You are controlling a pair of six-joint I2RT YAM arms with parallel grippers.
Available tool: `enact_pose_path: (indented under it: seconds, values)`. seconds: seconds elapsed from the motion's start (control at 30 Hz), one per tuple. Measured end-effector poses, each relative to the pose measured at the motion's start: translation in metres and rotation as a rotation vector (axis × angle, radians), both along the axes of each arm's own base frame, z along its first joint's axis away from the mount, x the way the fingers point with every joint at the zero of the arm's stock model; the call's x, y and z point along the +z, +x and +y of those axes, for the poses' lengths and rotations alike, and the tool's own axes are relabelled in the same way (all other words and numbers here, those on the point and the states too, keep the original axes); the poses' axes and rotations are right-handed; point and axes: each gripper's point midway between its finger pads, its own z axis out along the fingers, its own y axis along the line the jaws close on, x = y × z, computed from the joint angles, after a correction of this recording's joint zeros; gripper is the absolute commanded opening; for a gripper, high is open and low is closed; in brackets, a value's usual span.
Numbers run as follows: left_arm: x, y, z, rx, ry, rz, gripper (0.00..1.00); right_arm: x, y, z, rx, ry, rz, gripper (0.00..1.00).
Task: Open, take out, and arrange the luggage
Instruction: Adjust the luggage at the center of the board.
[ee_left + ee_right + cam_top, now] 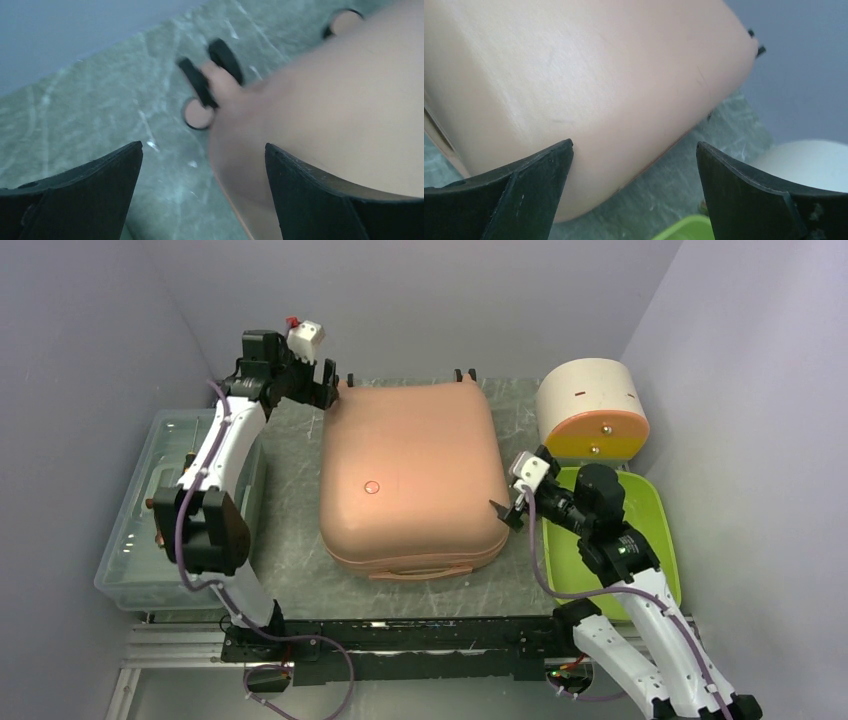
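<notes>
Black fingers (514, 195) of the right arm stand spread wide (nothing gripped between them) before the salmon-pink luggage (589, 85), its rounded shell filling the view above and between them. Marbled grey counter (674, 180) shows between the tips. A lime-green tray (680, 231) corner lies beside the right finger, with a cream drum (809, 162) just beyond it.

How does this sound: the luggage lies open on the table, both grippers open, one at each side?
No: the luggage is closed, as the top view shows. It lies on the table, left gripper and right gripper open, one at each side.
</notes>
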Motion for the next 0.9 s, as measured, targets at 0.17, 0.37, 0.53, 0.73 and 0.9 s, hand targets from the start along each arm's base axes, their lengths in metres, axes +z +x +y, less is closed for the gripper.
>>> enact_pose_path:
  seconds: [0.17, 0.37, 0.53, 0.73, 0.9]
  values:
    - [-0.008, 0.050, 0.007, 0.062, 0.004, -0.029, 0.96, 0.004, -0.001, 0.026, 0.069, 0.038, -0.070, 1.00]
    - [-0.020, 0.080, 0.007, 0.089, -0.013, -0.035, 0.95, 0.004, 0.005, 0.040, 0.074, 0.048, -0.118, 1.00]
    - [-0.022, 0.099, 0.005, 0.110, -0.031, -0.041, 0.97, 0.006, 0.004, 0.043, 0.094, 0.021, -0.143, 1.00]
    - [-0.033, 0.110, 0.007, 0.198, -0.061, -0.024, 0.97, 0.003, -0.029, 0.036, 0.212, -0.062, -0.179, 1.00]
    - [-0.042, 0.120, 0.010, 0.249, -0.065, -0.011, 0.97, -0.047, -0.053, 0.032, 0.310, -0.166, -0.084, 1.00]
